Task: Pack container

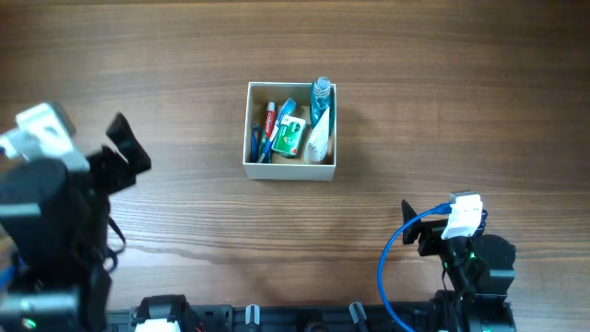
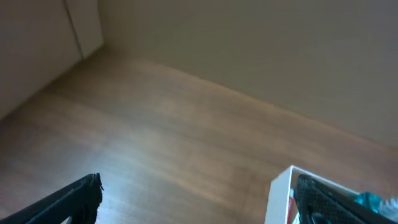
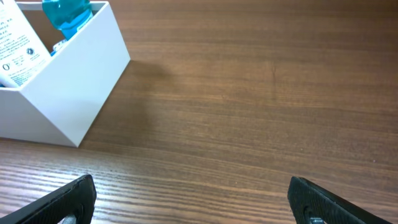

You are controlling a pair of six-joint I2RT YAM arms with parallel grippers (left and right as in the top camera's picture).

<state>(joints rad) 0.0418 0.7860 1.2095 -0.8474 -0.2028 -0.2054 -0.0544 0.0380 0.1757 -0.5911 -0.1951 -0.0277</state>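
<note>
Sitting near the middle of the wooden table (image 1: 461, 92), the container (image 1: 289, 170) stands upright, well apart from both arms. Inside it, a blue bottle (image 1: 321, 90) and a white tube (image 1: 318, 140) lie along the right wall, with a green packet (image 1: 290, 136) in the middle. The slim red and blue items (image 1: 267, 124) on the left are too small to name.

The left gripper (image 2: 198, 186) hangs over bare wood at the left, its fingers spread wide with nothing between them. From its wrist camera only a white corner of the box shows, cut off by the frame's bottom edge and partly covered by the right-hand finger.

The right gripper (image 3: 191, 186) sits near and to the right of the box, jaws likewise wide apart and empty. Its camera crops the box at the left edge, and the tube's print is unreadable.
</note>
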